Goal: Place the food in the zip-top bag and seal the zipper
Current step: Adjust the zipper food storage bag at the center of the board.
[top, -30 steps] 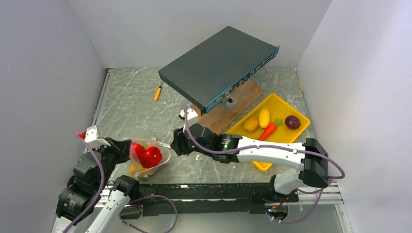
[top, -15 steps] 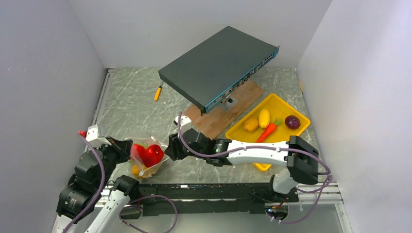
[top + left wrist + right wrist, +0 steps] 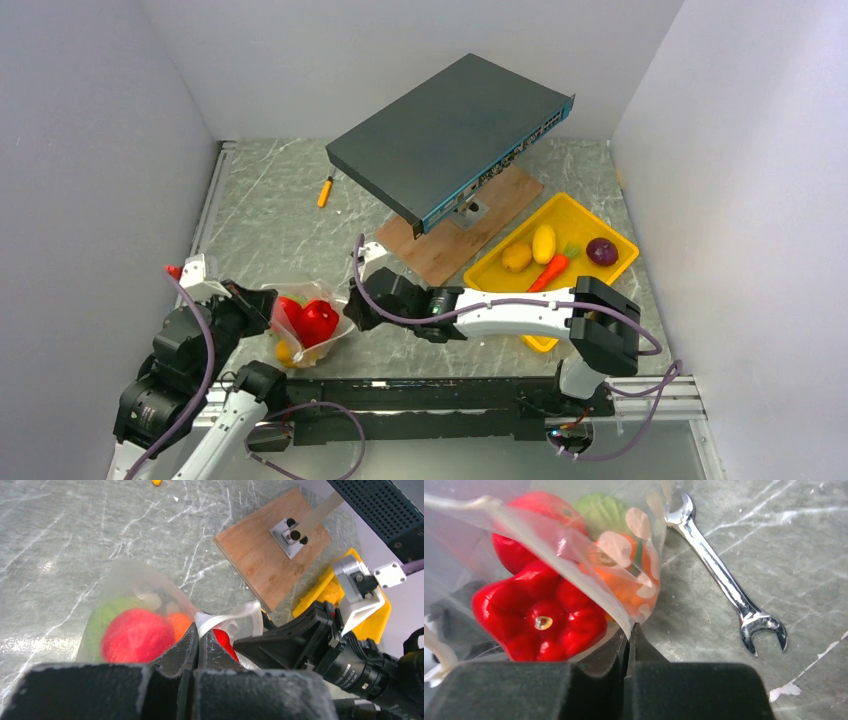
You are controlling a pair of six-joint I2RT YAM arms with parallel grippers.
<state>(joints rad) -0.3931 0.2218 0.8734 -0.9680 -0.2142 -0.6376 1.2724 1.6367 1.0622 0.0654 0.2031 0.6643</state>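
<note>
The clear zip-top bag sits at the near left of the table, with a red pepper, another red piece, green cabbage and an orange pumpkin inside. My left gripper is shut on the bag's whitish zipper strip at one end of the mouth. My right gripper is shut on the zipper strip at the other end. The mouth between them looks partly open. More food lies in the yellow tray: two yellow potatoes, a carrot, a purple onion.
A silver wrench lies on the table beside the bag. A dark flat box stands tilted on a wooden board at the back. A yellow-handled screwdriver lies at the back left. White walls close in both sides.
My right gripper has moved down and slightly left to the bag and just shut on the strip. The bag has stayed about as wide between the two grippers. The left arm has barely moved.
</note>
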